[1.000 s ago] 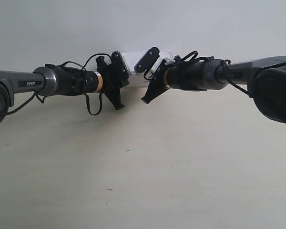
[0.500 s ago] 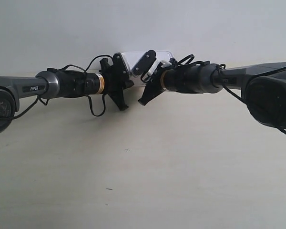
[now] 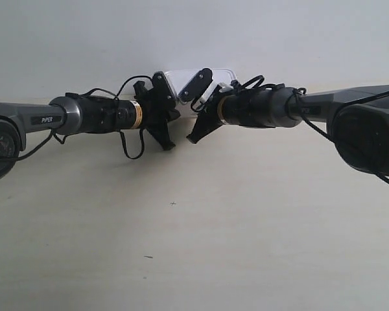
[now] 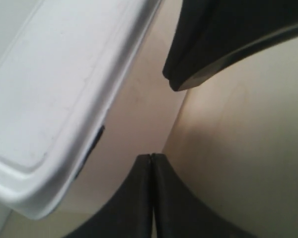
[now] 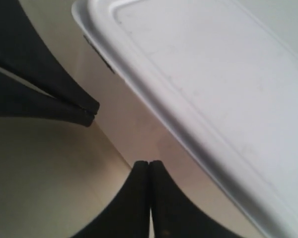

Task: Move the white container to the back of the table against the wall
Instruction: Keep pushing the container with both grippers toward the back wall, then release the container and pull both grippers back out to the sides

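Observation:
The white container (image 3: 181, 81) sits at the back of the table (image 3: 194, 227), at the foot of the wall (image 3: 194, 32), partly hidden behind both wrists. In the left wrist view its lid (image 4: 54, 84) lies beside my left gripper (image 4: 151, 157), which is shut on nothing, with the container's side wall between them. My right gripper (image 5: 149, 163) is also shut and empty, a short gap from the container (image 5: 213, 99). In the exterior view the two grippers (image 3: 167, 145) (image 3: 194, 137) point at the table just in front of the box, tips close together.
The arm at the exterior view's left (image 3: 45, 118) and the arm at its right (image 3: 337, 107) reach in from the sides along the back edge. Each wrist view shows the other gripper's black fingers (image 4: 213, 49) (image 5: 49, 94) nearby. Tiny dark specks (image 3: 174, 203) mark the table.
Both wrists shifted slightly during the first half second. Hardly anything has moved since.

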